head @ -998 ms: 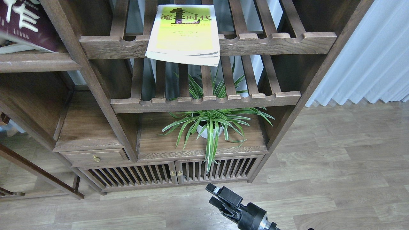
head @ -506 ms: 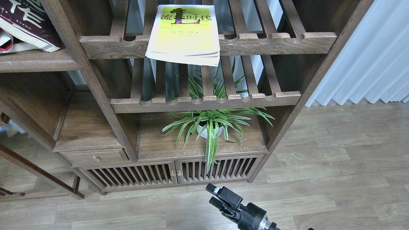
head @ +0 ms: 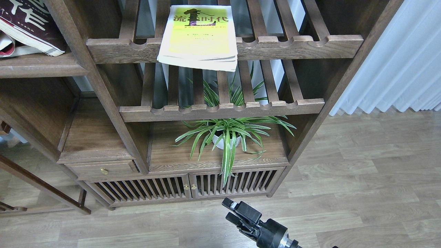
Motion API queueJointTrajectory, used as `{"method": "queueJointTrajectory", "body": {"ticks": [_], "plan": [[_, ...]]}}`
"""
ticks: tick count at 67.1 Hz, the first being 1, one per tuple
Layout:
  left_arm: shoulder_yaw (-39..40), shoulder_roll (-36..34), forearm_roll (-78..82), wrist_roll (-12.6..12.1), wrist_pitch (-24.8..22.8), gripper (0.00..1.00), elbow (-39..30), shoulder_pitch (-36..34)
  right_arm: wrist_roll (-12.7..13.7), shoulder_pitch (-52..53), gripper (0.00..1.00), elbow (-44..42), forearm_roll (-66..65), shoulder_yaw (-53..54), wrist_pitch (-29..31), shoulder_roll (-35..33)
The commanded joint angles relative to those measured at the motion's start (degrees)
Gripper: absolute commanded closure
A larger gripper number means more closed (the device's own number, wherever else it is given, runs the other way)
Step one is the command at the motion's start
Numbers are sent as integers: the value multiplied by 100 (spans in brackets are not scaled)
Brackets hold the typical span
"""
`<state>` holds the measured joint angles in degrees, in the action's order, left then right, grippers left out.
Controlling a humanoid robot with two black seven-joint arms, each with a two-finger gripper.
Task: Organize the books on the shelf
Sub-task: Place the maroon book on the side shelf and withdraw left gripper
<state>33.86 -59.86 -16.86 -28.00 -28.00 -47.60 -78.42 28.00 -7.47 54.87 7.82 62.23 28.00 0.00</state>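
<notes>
The yellow-and-white book [head: 199,34] lies flat on the upper slatted rack, its near edge hanging over the notched front rail. The maroon book [head: 32,26] with cream characters lies tilted at the top left on the flat plank shelf [head: 41,65], resting over a white-and-red thing [head: 5,46] that is partly cut off by the view's edge. The white-green "300" book is not seen as such. My right gripper [head: 229,210] hangs low over the floor in front of the cabinet, open and empty. My left gripper is out of view.
A potted spider plant [head: 227,137] stands on the lower board under a second slatted rack [head: 220,110]. Slatted cabinet doors [head: 186,187] and a small drawer [head: 103,169] are below. A white curtain [head: 396,62] hangs at the right over wood floor.
The maroon book has shifted up and slightly right from a second ago and settled tilted on the plank shelf, uncovering the white-and-red thing. The right gripper and the yellow book have not moved.
</notes>
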Motion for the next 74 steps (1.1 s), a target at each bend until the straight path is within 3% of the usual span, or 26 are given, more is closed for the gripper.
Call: {"method": "queueJointTrajectory", "body": {"ticks": [1,43,58,61,62,65,66,74], "plan": [[-370,-587,8,0,0,1,-346,2,0,0,0,-11,0,-35,0,0],[-2639,-2337,16,0,0,1,-2368,73,0,0,0,42,0,-88,0,0],[-4220,-2426,8,0,0,1,-2754,117,0,0,0,446,52,52,0,0],[-4501,-2390,8,268,0,1,-2781,178,0,0,0,577,52,105,0,0],[-4667,-2347,8,521,0,1,-2807,222,0,0,0,673,61,131,0,0],[-4897,-2267,8,936,0,1,-2904,310,0,0,0,832,61,140,0,0],[-5002,-2215,8,1207,0,1,-2965,371,0,0,0,920,53,140,0,0],[-5170,-2039,-71,2332,0,1,-3159,880,0,44,0,1298,61,140,0,0]]}}
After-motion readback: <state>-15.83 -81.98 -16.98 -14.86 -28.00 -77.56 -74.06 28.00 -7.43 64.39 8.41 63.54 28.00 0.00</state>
